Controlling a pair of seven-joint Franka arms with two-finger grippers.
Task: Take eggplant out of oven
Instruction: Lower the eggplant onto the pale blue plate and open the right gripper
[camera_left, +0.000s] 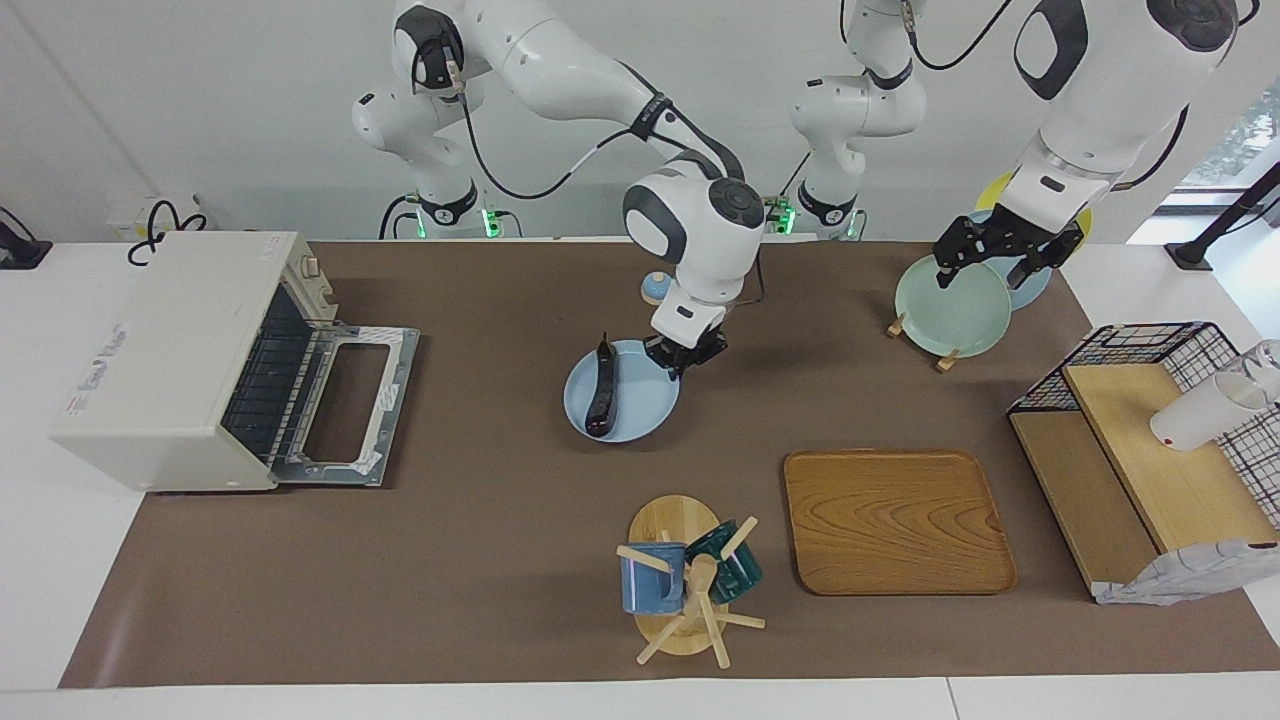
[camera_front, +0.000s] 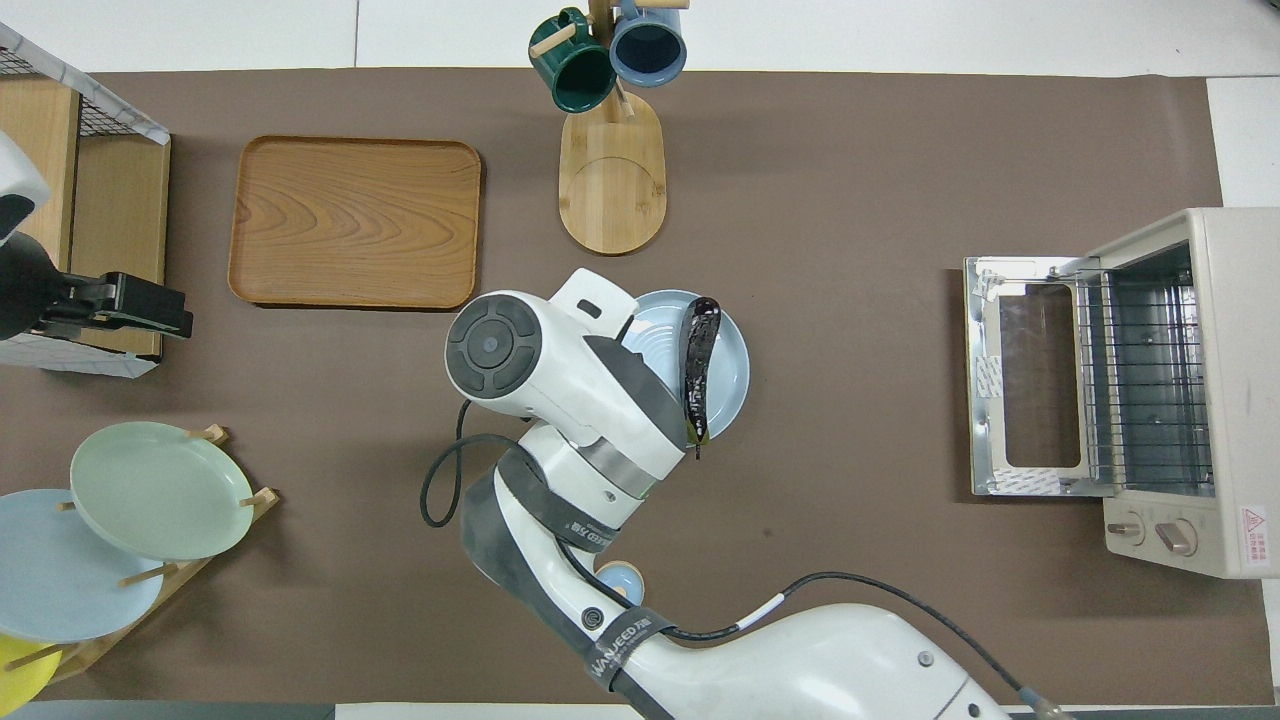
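The eggplant lies lengthwise on a round light-blue plate at the table's middle; it also shows in the overhead view, on the plate. My right gripper is low at the plate's rim, on the side nearer the robots, beside the eggplant. The oven stands at the right arm's end of the table with its door dropped open. Its wire rack is bare. My left gripper is open and waits in the air by the shelf.
A wooden tray and a mug tree with two mugs stand farther from the robots than the plate. A rack with a green plate and a wire-and-wood shelf are at the left arm's end.
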